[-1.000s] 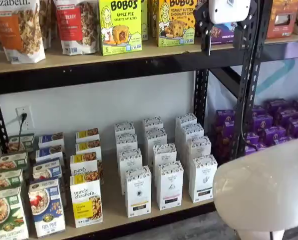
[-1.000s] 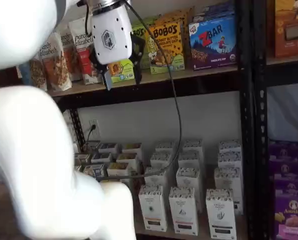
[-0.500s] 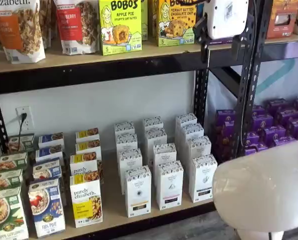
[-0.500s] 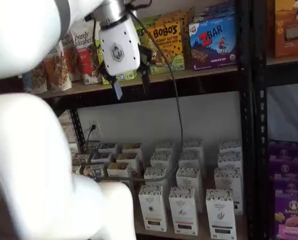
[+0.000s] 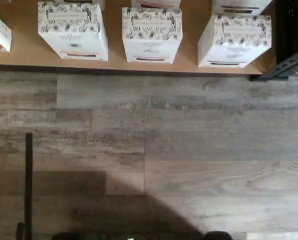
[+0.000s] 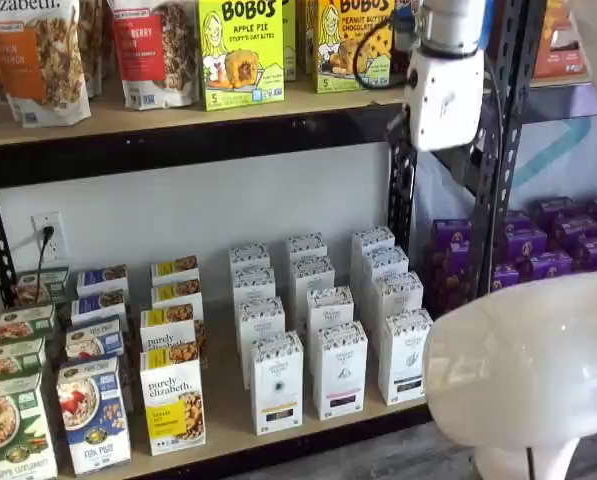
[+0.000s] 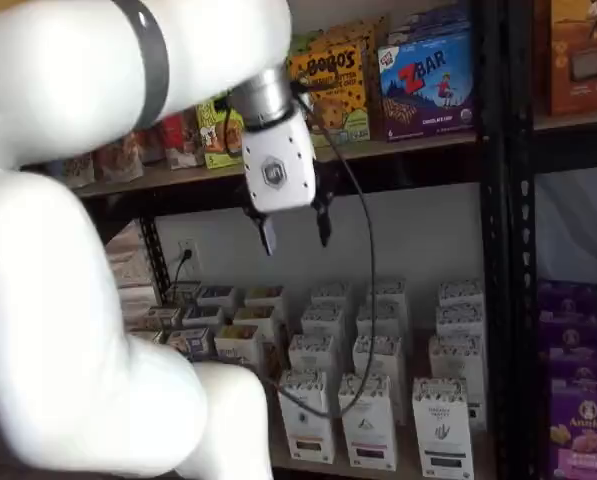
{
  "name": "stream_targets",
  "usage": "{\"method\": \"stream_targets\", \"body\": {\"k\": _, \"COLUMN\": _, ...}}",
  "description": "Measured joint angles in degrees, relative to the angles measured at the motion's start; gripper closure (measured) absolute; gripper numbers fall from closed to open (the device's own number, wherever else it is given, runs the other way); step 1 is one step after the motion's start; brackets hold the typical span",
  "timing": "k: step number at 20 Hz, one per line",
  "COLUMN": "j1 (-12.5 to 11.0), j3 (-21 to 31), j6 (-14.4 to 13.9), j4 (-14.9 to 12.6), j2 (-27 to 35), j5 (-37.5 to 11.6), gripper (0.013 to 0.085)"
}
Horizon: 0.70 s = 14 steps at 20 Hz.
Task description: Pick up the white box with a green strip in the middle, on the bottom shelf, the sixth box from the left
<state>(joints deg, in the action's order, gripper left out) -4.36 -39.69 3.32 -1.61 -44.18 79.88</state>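
The white box (image 6: pixel 405 357) stands at the front right of the bottom shelf (image 6: pixel 227 398), last in a row of three tall white cartons; it also shows in the other shelf view (image 7: pixel 441 428). The wrist view looks down on its patterned top (image 5: pixel 234 39), beside a black upright. My gripper (image 7: pixel 294 232) hangs just below the upper shelf board, well above the white cartons and left of the white box. A gap shows between its two black fingers, and nothing is in them. Its white body (image 6: pixel 445 95) shows in front of the black upright.
Two similar white cartons (image 6: pixel 276 384) (image 6: pixel 338 370) stand left of the white box, with more rows behind. Granola and cereal boxes (image 6: pixel 173 400) fill the shelf's left part. Purple boxes (image 6: pixel 548 250) sit beyond the perforated upright (image 6: pixel 403 185). The arm's large white link (image 6: pixel 523 370) is in the foreground.
The gripper has come down from in front of the upper shelf's goods to just below the upper board. Its fingers stay apart. The boxes have not moved.
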Motion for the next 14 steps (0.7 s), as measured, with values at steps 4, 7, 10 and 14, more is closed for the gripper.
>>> {"method": "stream_targets", "body": {"k": 4, "j1": -1.9, "j3": 5.1, "j6": 2.0, "j4": 1.3, "j2": 4.0, "j5": -7.8, "gripper": 0.013}}
{"method": "stream_targets", "body": {"k": 7, "j1": -2.3, "j3": 7.2, "j6": 2.3, "j4": 0.9, "j2": 6.8, "j5": -12.3, "gripper": 0.013}}
{"method": "stream_targets", "body": {"k": 10, "j1": -2.9, "j3": 9.5, "j6": 2.6, "j4": 0.3, "j2": 9.8, "j5": -18.4, "gripper": 0.013}}
{"method": "stream_targets", "body": {"k": 14, "j1": -4.4, "j3": 11.0, "j6": 3.5, "j4": -0.4, "j2": 15.5, "j5": -26.4, "gripper": 0.013}}
